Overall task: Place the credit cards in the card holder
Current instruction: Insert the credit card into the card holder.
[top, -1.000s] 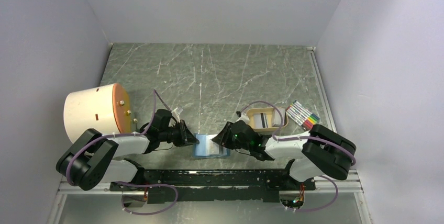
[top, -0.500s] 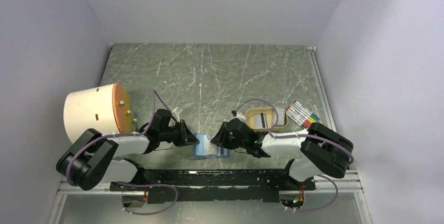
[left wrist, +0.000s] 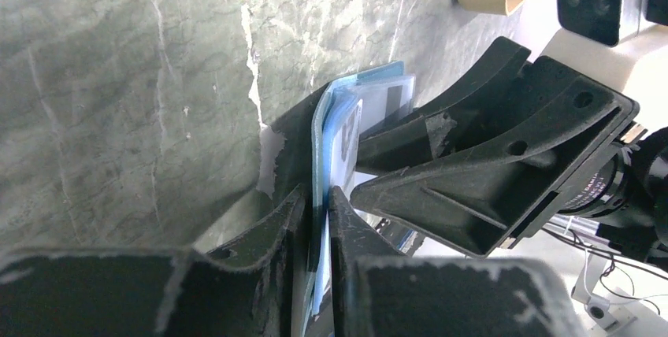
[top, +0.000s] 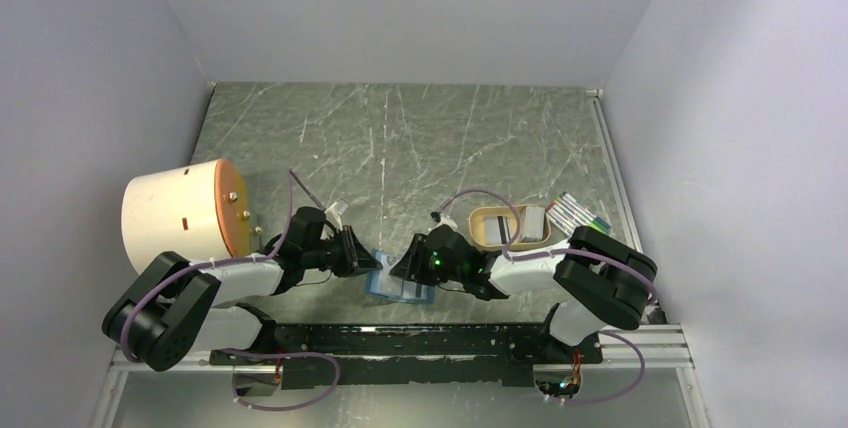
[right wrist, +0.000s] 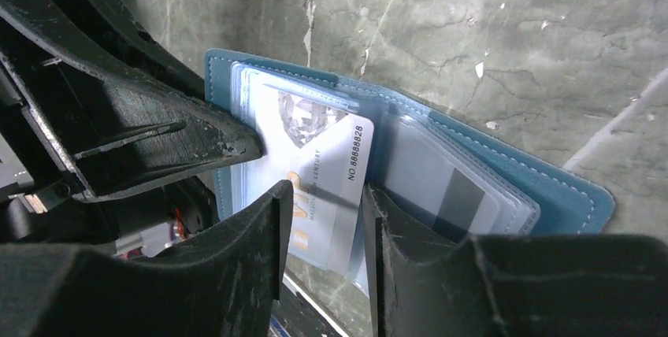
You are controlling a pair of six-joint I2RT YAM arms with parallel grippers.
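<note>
Both arms low, reaching inward, hands almost meeting: left hand (left wrist: pixel 317 195) pinching wallet (right wrist: pixel 567 195) edge, right hand (right wrist: pixel 324 195) fingers narrowly parted.

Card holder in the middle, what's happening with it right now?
The left gripper is shut on one edge of the open teal card holder, bracing it. The right gripper has its fingers either side of a pale card that sits partway into a clear sleeve; whether it is clamped is unclear. A striped card is already in the neighbouring sleeve. Another card waits in the tan tray.
</note>
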